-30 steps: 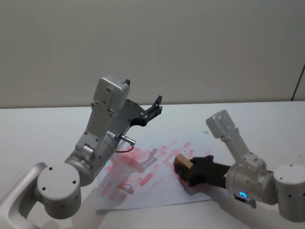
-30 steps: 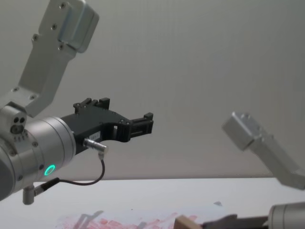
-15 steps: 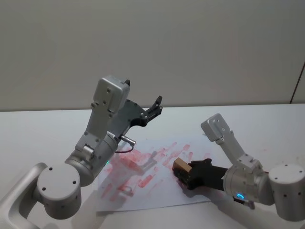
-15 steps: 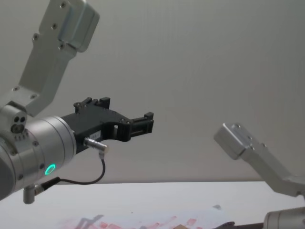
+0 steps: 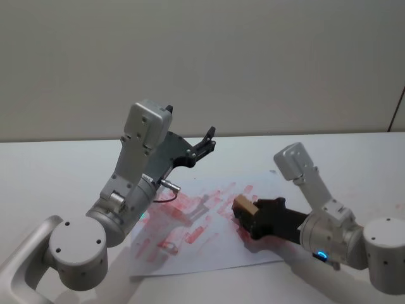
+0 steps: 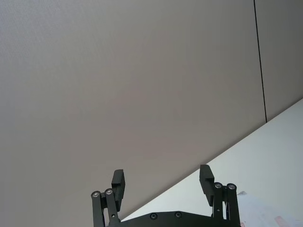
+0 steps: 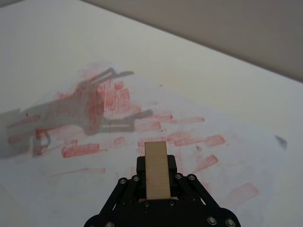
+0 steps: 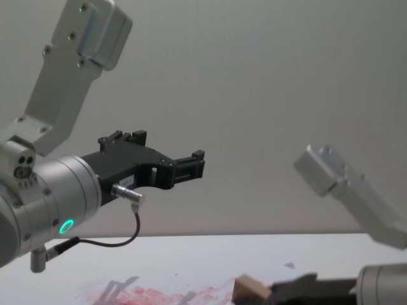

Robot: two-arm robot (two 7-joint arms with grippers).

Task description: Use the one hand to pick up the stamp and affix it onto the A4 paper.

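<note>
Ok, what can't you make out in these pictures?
Underside of the stamp: its own body hides it, right wrist view.
Whether stamp touches paper: chest view's bottom edge cuts it; the right gripper covers it, head view.
Paper's left edge: partly behind the arm of the raised, open left gripper, head view.

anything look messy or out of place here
The A4 paper lies askew on the table, crowded with overlapping red imprints and smudges. The stamp sits straight in the right gripper; the left gripper hangs open above. Nothing spilled or damaged.
</note>
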